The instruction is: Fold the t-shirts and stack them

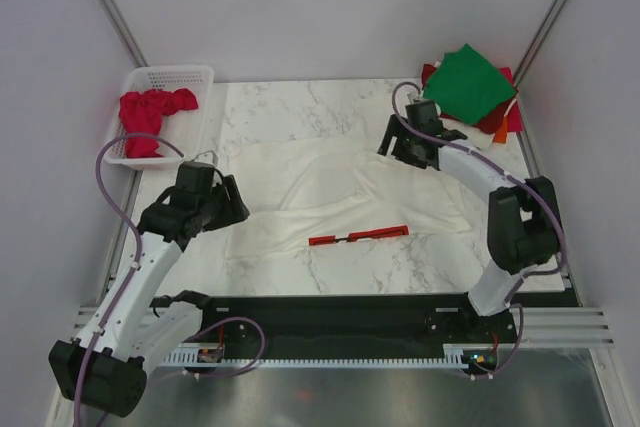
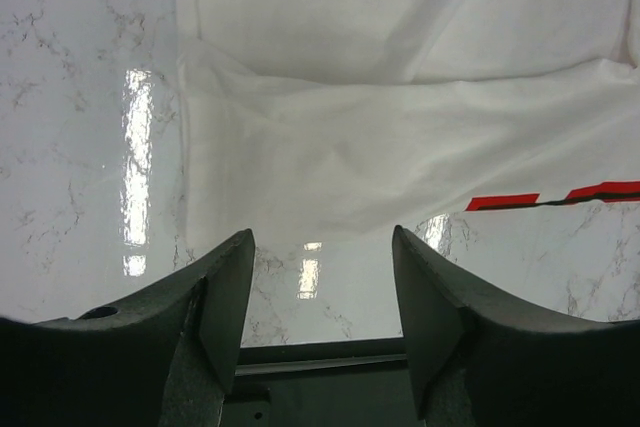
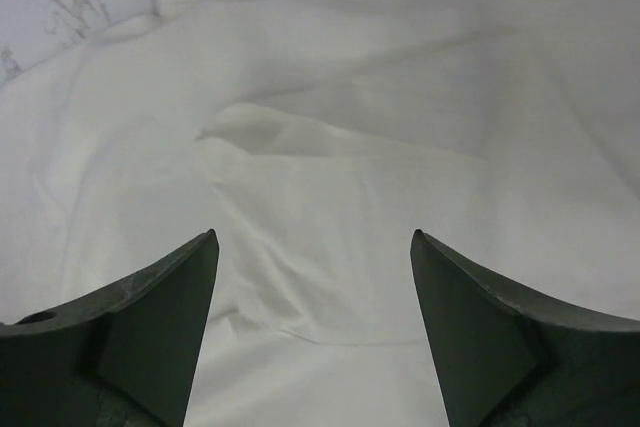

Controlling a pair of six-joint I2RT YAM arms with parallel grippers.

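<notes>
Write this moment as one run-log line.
large cream-white cloth t-shirt: spread out | left end effector: open, empty | right end effector: open, empty, above it

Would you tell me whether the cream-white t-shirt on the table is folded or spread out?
Spread out, not neatly folded: the cream-white t-shirt lies rumpled across the marble table, some edges overlapping.

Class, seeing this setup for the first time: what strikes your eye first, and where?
A large cream-white t-shirt sprawls across the middle of the marble table, a red logo near its front edge, the left gripper open at its left edge and the right gripper open above its far right part. A green t-shirt tops a stack at the far right corner; a red t-shirt lies crumpled in the white basket at far left.
</notes>
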